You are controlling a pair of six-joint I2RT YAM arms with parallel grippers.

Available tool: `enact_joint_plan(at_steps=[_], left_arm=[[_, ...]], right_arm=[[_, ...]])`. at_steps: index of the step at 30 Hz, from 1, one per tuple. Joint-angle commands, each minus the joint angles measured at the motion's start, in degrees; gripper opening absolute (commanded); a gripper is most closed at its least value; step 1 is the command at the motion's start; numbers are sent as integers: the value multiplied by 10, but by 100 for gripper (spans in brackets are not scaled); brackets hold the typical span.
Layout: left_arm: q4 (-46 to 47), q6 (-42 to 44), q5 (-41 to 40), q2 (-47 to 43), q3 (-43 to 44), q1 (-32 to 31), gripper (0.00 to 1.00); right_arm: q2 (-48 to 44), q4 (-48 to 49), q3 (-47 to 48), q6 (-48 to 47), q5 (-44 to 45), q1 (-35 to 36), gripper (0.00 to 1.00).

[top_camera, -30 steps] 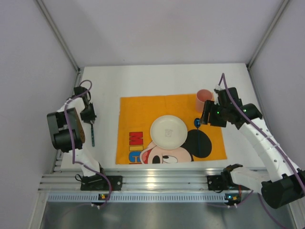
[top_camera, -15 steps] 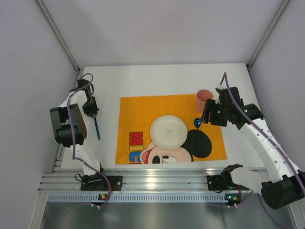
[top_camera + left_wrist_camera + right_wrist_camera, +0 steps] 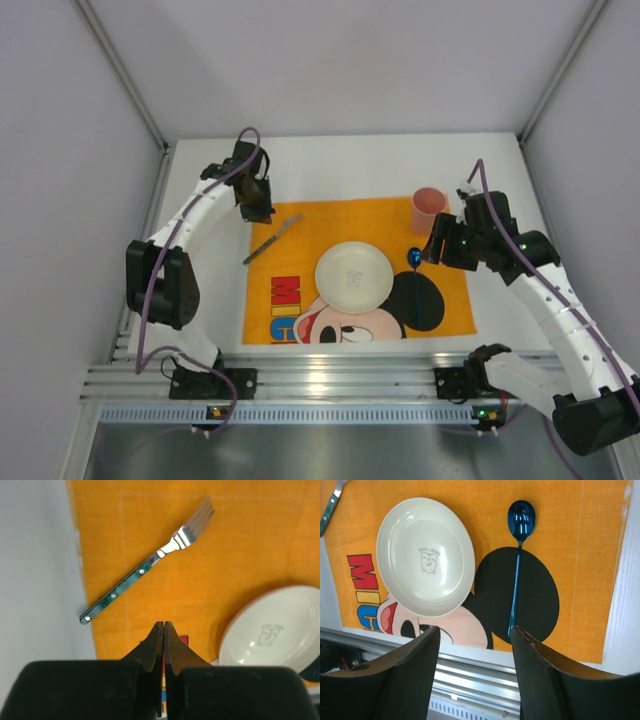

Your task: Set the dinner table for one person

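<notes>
Across mat (image 3: 240, 545) edge: fork (image 3: 150, 566) (green handle); left gripper (image 3: 164, 630) pinched closed, empty; right gripper (image 3: 475, 632) parted, empty.

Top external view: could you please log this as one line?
fork: across mat's left edge | left jaws: shut, empty | right jaws: open, empty | plate, spoon, cup: on mat

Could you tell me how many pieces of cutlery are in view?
2. A silver fork with a dark green handle lies near the far left corner of the orange cloth mat; a blue metal spoon, right of the round white plate. None appears hidden.
</notes>
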Motion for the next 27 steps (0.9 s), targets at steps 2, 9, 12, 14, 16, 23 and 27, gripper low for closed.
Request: enact_joint_plan(at_steps=[2, 9, 12, 14, 16, 23, 27], left_arm=[[-22, -64, 20, -77, -58, -23, 0], [48, -24, 20, -105, -131, -30, 37], [79, 23, 52, -92, -135, -30, 47], [99, 60, 74, -70, -134, -31, 48], [110, 85, 93, -49, -134, -34, 49], [130, 149, 118, 38, -117, -37, 47], [133, 176, 123, 81, -94, -38, 48]], right_arm=[[-30, 15, -21, 0, -17, -6, 59], [-40, 6, -29, -16, -29, -6, 59], [-41, -6, -17, -26, -20, -6, 59], [-42, -16, -10, -27, -11, -7, 59], [-47, -25, -7, -26, -5, -7, 59], [-67, -45, -18, -2, 11, -7, 59], [-67, -57, -12, 3, 27, -7, 60]])
